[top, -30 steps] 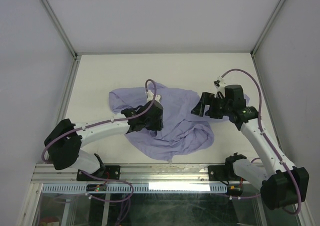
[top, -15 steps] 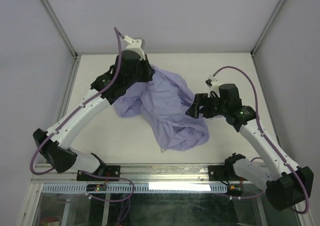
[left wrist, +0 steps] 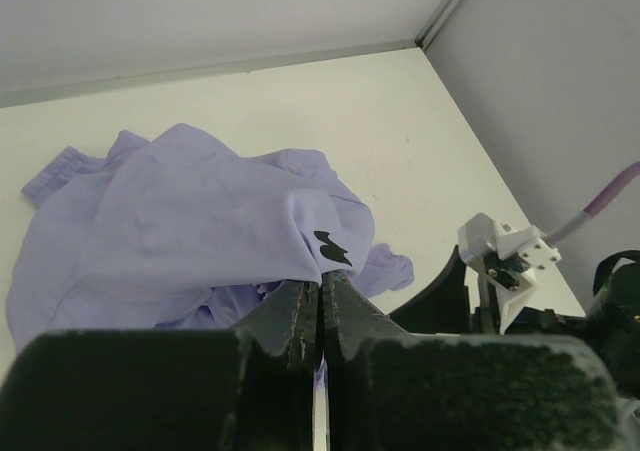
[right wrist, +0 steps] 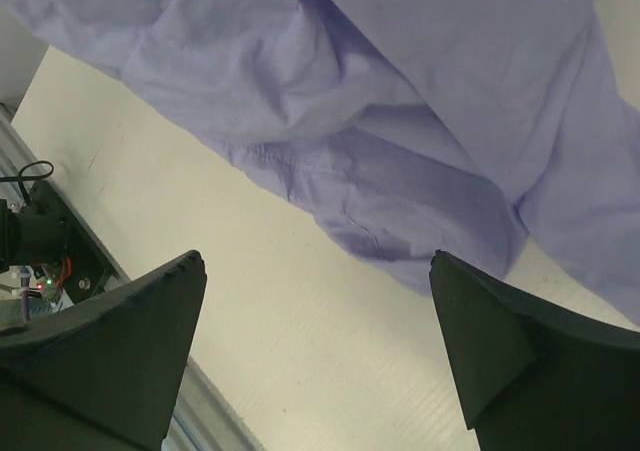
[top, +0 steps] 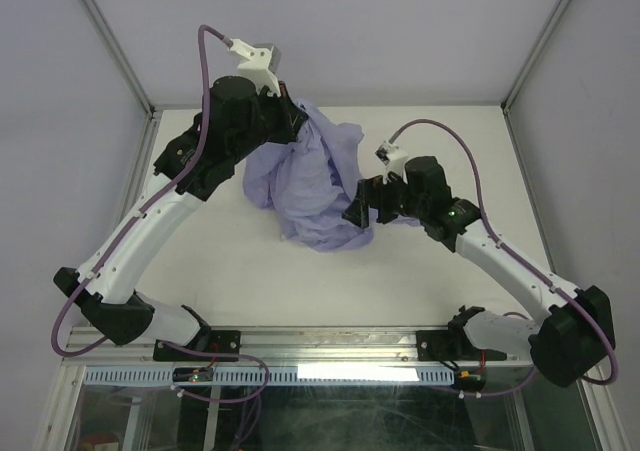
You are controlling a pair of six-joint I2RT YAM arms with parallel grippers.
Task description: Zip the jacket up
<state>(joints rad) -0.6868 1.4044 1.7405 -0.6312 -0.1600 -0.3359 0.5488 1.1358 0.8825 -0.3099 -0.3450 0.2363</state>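
From above, the left gripper (top: 288, 121) holds the jacket (top: 318, 186) raised over the table's (top: 450, 141) far middle. Its wrist view shows it pinched shut on fabric. In the right wrist view, the right gripper (right wrist: 315, 259) gapes wide and empty, and should catch the jacket's lower edge squarely.

Lavender jacket (top: 315, 186) with small black mark; white table (top: 460, 141); lilac cables (top: 205, 66)

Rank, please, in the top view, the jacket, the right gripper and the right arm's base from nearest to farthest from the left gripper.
1. The jacket: pinched in the left gripper, far side.
2. The right gripper: mid-table, by the jacket's right side.
3. The right arm's base: near edge, right.
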